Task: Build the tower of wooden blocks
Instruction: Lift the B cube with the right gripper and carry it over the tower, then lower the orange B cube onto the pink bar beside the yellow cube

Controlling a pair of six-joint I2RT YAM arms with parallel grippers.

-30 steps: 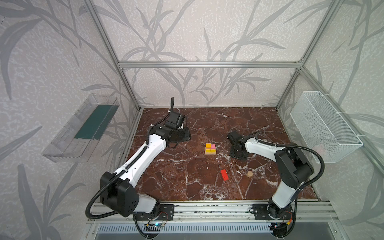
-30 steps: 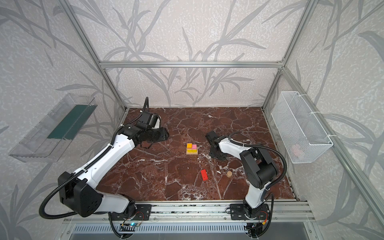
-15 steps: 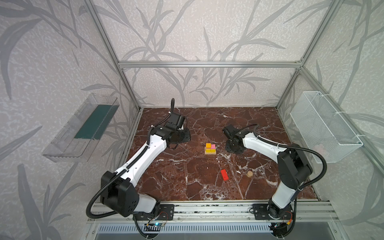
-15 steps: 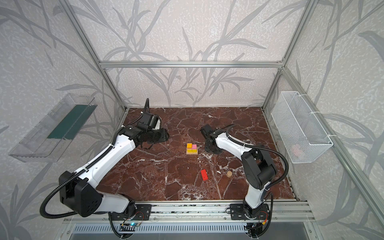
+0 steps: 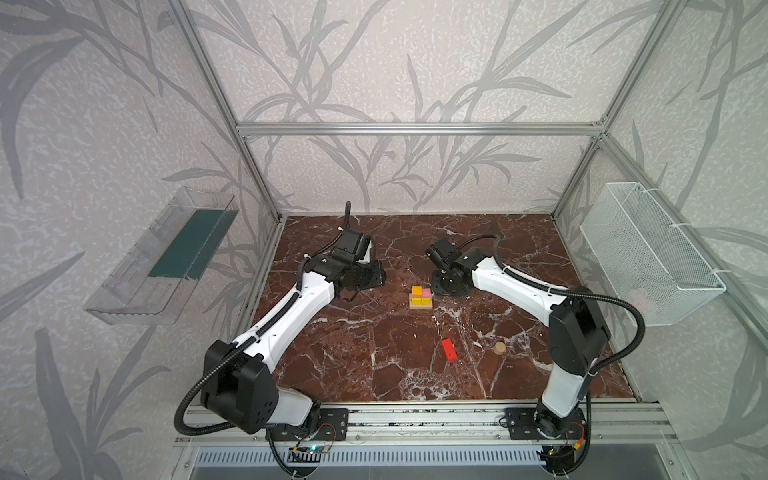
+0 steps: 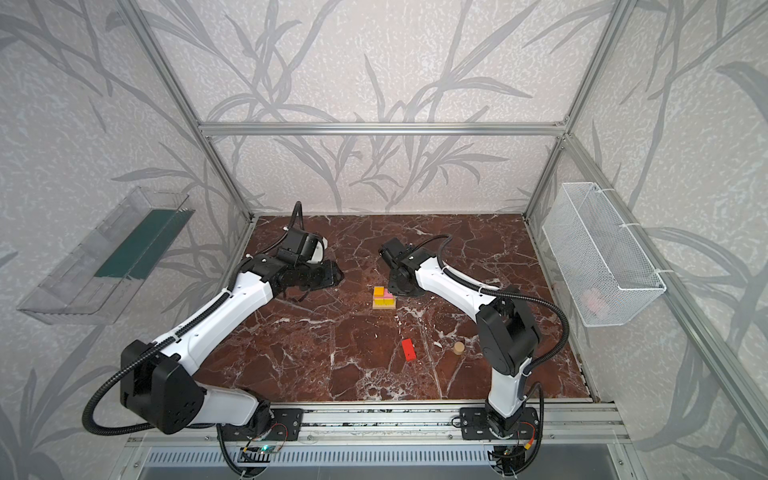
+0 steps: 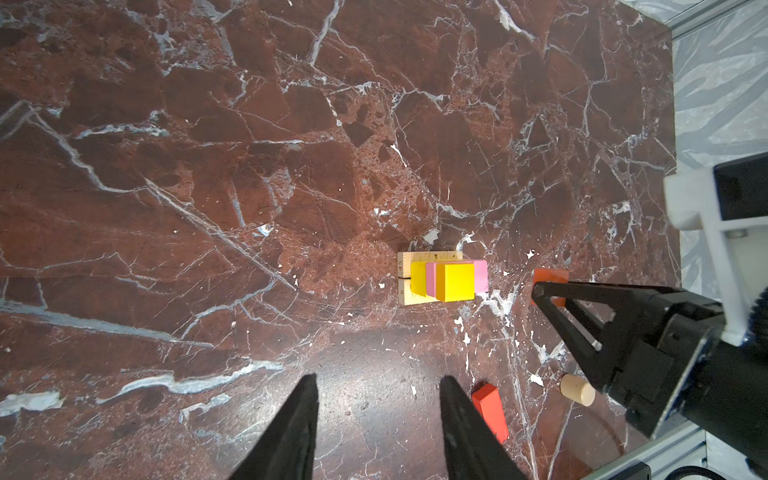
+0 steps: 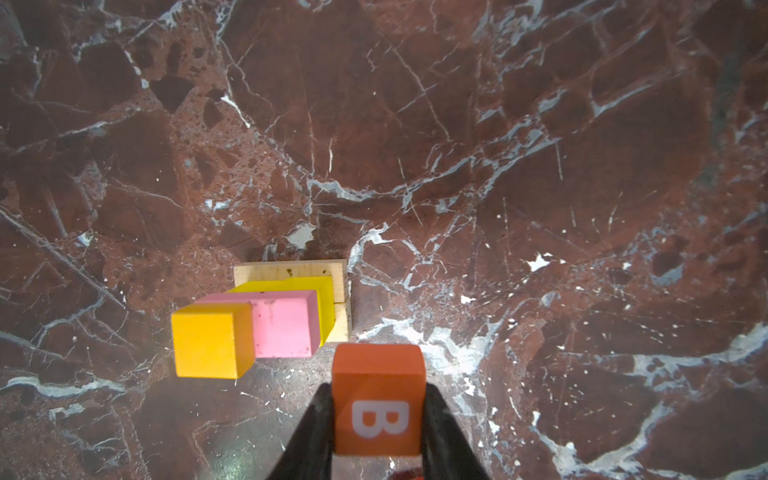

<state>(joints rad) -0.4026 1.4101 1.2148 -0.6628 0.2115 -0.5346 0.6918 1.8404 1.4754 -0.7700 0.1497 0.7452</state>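
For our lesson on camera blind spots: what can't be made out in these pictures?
- Both top views: wire basket contents, a pinkish blur behind the mesh.
- Both top views: orange-red cube, hidden under the right hand.
- Every view: tan planks, mostly covered by the yellow layer.

The tower [image 5: 421, 297] stands near the middle of the table [image 5: 353, 365], toward the back. Two planks [image 8: 291, 268] lie side by side as its base. A layer of blocks [image 8: 326, 303] sits on them, and a brick [image 8: 282, 324] lies above, with a top cube [image 8: 208, 345] on its left end. The right end effector [image 8: 376, 395] hangs just right of the tower, clamping a held cube [image 8: 376, 374]. The left end effector [image 7: 378, 380] is well apart on the left. In front, rightward, lies a loose brick [image 5: 449, 348], with a cylinder [image 5: 499, 348] near its right.
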